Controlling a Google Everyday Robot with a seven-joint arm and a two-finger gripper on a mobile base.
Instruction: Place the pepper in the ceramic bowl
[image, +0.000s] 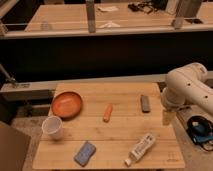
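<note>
Plainly, the pepper (107, 112) lies flat near the middle of the tabletop (120, 134), its long axis running roughly from the far edge toward the near edge with a slight tilt. It touches nothing, so it sits open to a grasp from above. The ceramic bowl (66, 105) stands to its left, near the far-left corner, upright and with nothing in it. Bowl and pepper are apart but near, so the carry looks short and runs leftward over bare wood.

A white cup (52, 127) stands just in front of the bowl by the left edge, close enough that a low approach to the bowl could clip it. A dark grey block (145, 103) lies toward the right edge, level with the pepper and between it and the robot. Along the near edge rest a blue pad (85, 153) and a white bottle (140, 148) on its side, both away from the likely path.

The gripper (167, 118) hangs pointing down at the right edge of the tabletop, below the bulky white arm (187, 87). It is well apart from the pepper and carries nothing that can be seen. Whether it is wide or narrow I cannot tell. Judging by this, the task is at its start, with the reach across the grey block to the pepper not yet made.
</note>
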